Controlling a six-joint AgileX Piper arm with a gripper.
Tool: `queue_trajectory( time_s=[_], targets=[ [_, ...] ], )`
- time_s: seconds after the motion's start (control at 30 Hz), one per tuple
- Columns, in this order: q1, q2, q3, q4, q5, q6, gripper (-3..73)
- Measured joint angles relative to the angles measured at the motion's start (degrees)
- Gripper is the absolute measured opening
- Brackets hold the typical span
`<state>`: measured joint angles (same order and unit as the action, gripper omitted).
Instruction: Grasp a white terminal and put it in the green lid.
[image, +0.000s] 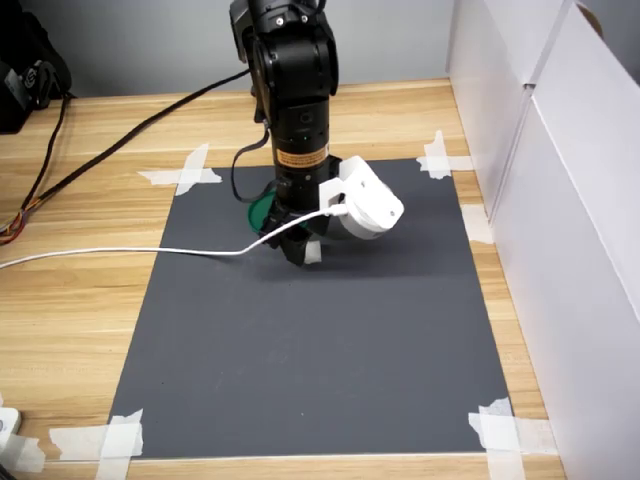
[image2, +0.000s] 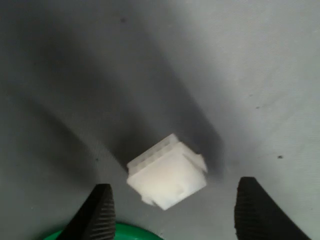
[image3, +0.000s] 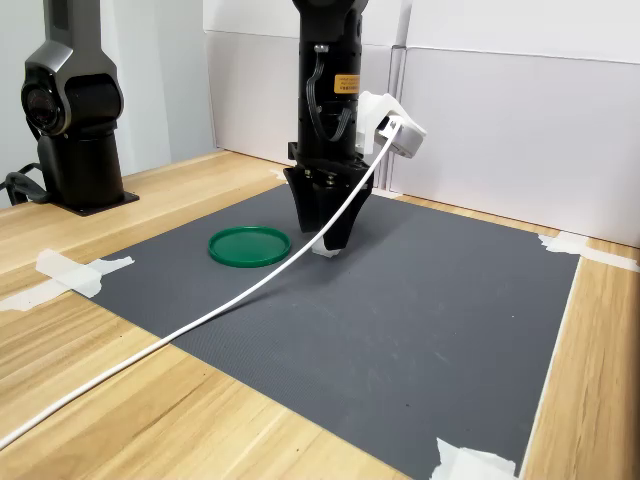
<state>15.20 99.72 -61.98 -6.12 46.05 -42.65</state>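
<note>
White terminal (image2: 166, 177) between spread gripper (image2: 185, 210) fingers, green lid (image3: 249, 245) partly hidden behind arm

The arm (image: 290, 70) is glossy black, built from rounded, blocky housings. A yellow label (image: 300, 157) with small dark print wraps the lower segment in the first exterior view, and it shows again as a yellow sticker in the second exterior view. A rounded white camera housing (image: 365, 205) is bolted to the side of the wrist, and a thin white cable (image3: 250, 295) runs out of it. Black cables (image3: 322, 95) loop along the forearm. The end effector (image2: 175, 212) has two black fingers (image2: 97, 212) with finely ribbed pads.
</note>
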Motion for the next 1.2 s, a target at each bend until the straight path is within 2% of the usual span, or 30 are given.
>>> queue_trajectory(
  time_s=[0.5,0.63,0.8,0.97,1.1,1.2],
  targets=[
    [0.0,2.78,-0.37,0.0,-0.12,0.06,58.9],
    [0.0,2.84,-0.39,0.3,0.22,0.06,53.4],
    [0.0,2.84,-0.39,1.09,1.15,0.33,36.2],
    [0.0,1.99,-0.39,2.35,-0.94,0.6,36.2],
    [0.0,-0.97,-1.4,5.52,-1.96,0.65,36.2],
    [0.0,-4.08,-2.14,6.71,-2.01,0.65,36.2]
  ],
)
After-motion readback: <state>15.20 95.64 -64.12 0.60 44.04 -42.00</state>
